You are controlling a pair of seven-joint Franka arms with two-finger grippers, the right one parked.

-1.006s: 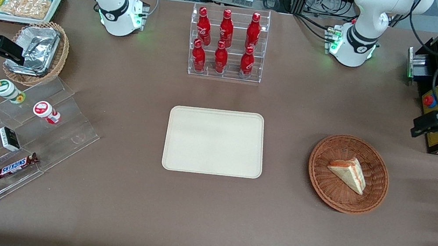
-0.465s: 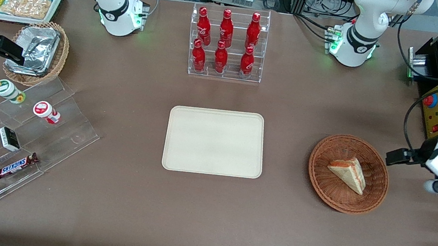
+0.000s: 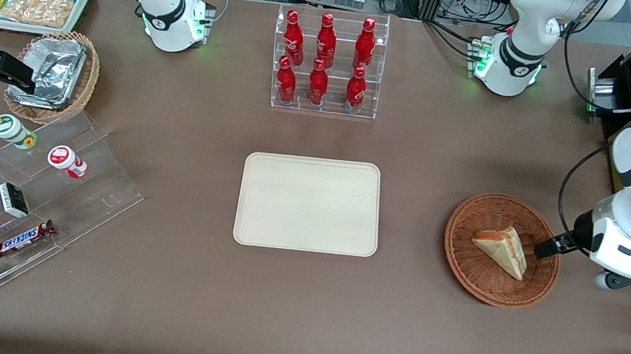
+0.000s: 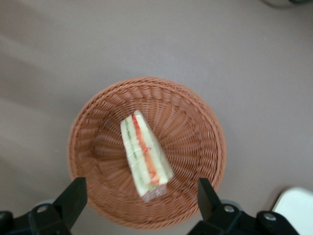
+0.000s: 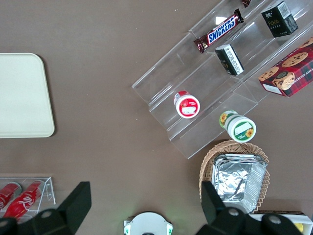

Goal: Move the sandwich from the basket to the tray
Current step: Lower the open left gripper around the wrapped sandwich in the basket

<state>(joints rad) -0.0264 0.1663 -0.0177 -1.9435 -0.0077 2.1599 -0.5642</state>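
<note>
Six red bottles point(image 3: 322, 63) are standing in the rack — two Snickers bars point(image 3: 23, 238), two small dark boxes point(image 3: 14, 200) and two round tubs point(image 3: 66, 160) are sitting on the acrylic steps point(image 3: 97, 179)

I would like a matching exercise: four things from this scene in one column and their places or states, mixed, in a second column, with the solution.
Things:
1. sandwich
2. tray
3. gripper
4. basket

Places or states:
A. open, above the basket
B. holds nothing, nearer the front camera than the bottle rack
C. lies in the basket
D. beside the tray, toward the working arm's end

Pairs: 1-C, 2-B, 3-A, 4-D
</note>
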